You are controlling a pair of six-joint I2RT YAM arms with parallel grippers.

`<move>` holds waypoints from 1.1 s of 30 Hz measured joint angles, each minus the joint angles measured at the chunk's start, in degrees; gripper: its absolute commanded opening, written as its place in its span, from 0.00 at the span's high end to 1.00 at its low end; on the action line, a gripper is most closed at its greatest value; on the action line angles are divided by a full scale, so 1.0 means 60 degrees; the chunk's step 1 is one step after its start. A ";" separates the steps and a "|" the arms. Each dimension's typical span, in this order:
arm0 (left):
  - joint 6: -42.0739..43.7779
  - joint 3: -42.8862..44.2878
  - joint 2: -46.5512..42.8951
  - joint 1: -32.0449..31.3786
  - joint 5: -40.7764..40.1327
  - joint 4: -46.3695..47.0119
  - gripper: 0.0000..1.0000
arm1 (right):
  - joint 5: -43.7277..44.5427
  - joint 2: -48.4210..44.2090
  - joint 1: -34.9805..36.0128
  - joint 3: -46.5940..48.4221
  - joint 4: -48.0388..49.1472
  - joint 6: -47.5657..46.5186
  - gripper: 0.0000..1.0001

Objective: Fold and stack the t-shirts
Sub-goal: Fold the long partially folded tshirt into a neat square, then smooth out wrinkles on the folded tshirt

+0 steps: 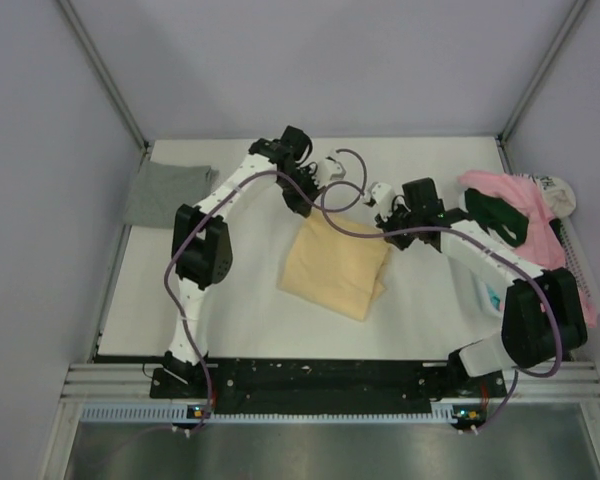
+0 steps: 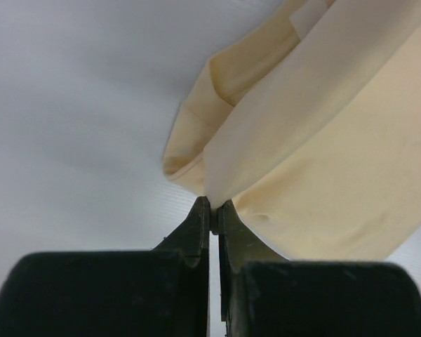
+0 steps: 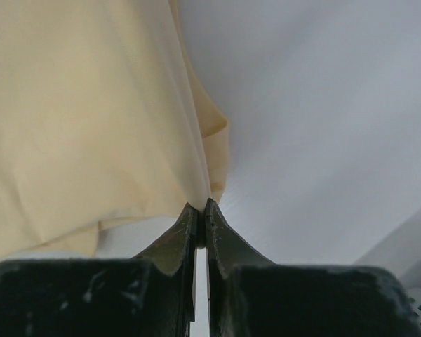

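The pale yellow-peach t-shirt [image 1: 335,266] lies partly folded mid-table. My left gripper [image 1: 304,210] is shut on its far left corner; the wrist view shows the cloth [image 2: 323,140] pinched between the tips [image 2: 211,208]. My right gripper [image 1: 385,238] is shut on its far right corner, the cloth [image 3: 84,126] pinched at the tips [image 3: 201,206]. A folded grey t-shirt [image 1: 166,193] lies at the far left. Pink [image 1: 510,195] and dark green [image 1: 500,215] t-shirts are heaped at the right.
A white mesh basket [image 1: 580,262] holds the heap at the right edge. A white item with blue print [image 1: 490,297] lies under the right arm. Purple cables [image 1: 330,200] loop over the arms. Walls close in the far side and both sides.
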 measured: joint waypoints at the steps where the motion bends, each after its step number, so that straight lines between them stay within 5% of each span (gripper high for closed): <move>1: -0.0033 0.0171 0.0266 0.0004 -0.0055 0.0015 0.99 | 0.0025 0.0178 -0.0036 0.0000 0.0076 0.0036 1.00; 5: -0.0226 0.0484 0.1144 0.0000 -0.0313 0.0106 0.71 | 0.0047 0.1155 -0.0248 0.0098 0.0415 0.0335 1.00; 7: -0.0339 0.0503 0.1362 0.0000 -0.0579 0.0248 0.56 | 0.0200 0.1734 -0.0357 0.0382 0.0492 0.0546 0.87; 13: -0.0747 0.0754 0.1497 0.0197 -0.1971 0.1045 0.42 | 0.1814 0.3413 -0.0922 0.1869 0.0386 0.2197 0.60; 19: -0.1661 -0.0058 0.0783 0.0583 -0.1730 0.1931 0.41 | 0.2331 0.2543 -0.1107 0.1938 0.0018 0.4237 0.56; 23: -0.2506 -0.2186 -0.0827 0.0776 -0.0557 0.2561 0.71 | 0.1738 0.0863 -0.1071 0.0805 0.0251 0.5512 0.79; 27: -0.3104 -0.3566 -0.2029 0.0579 0.0984 0.3147 0.74 | 0.0831 0.0062 -0.0984 -0.0586 0.0918 0.6583 0.94; 33: -0.3359 -0.3009 -0.1282 -0.0361 0.2033 0.3566 0.77 | 0.0229 0.0914 -0.0951 -0.0889 0.1719 0.7235 1.00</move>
